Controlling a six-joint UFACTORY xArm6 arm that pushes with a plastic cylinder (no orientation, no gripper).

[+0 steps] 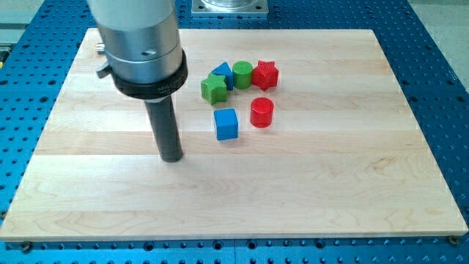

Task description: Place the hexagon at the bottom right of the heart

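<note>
My tip (171, 157) rests on the wooden board (352, 183), left of all the blocks. A red rounded block (261, 112), hexagon-like, stands right of a blue cube (226, 124), which is the block nearest my tip. Above them is a row of touching blocks: a green star (214, 89), a blue triangular block (222, 75), a green round block (242, 74), and a red block with a notched outline (265, 75) that may be the heart. The red rounded block sits just below this notched red block, apart from it.
The arm's wide grey body (143, 44) hides the board's upper left part. A blue perforated table (440, 66) surrounds the board. A metal base plate (229, 6) sits at the view's top edge.
</note>
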